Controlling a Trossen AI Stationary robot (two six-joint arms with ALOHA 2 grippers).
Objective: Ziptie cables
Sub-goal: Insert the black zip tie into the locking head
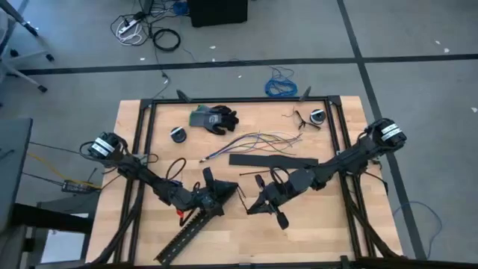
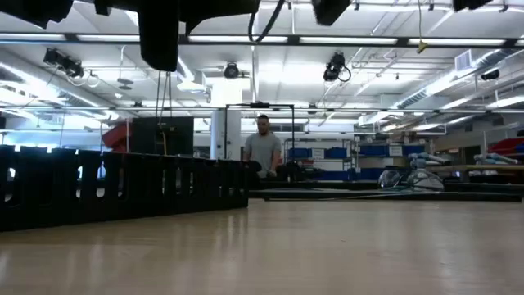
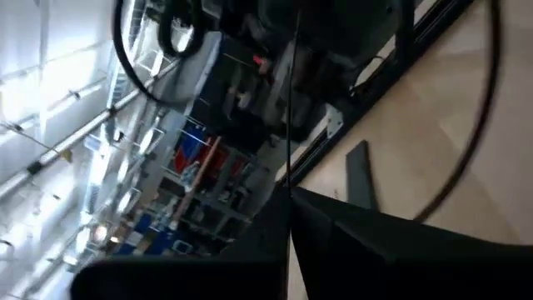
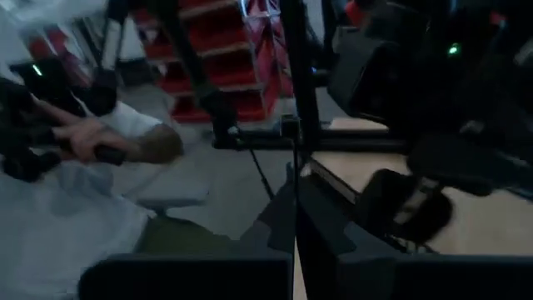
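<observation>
Left gripper (image 1: pixel 222 196) and right gripper (image 1: pixel 258 200) face each other closely over the table, each seemingly pinching one end of a thin black zip tie (image 1: pixel 240 191). Threading looks underway. The cables (image 1: pixel 258 142) lie loose beyond both; black strips (image 1: pixel 270 161) sit between, a glove (image 1: pixel 214 119) farther off.

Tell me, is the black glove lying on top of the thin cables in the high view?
No. The black glove lies apart from the cables, nearer the table's far edge, with bare wood between them.
</observation>
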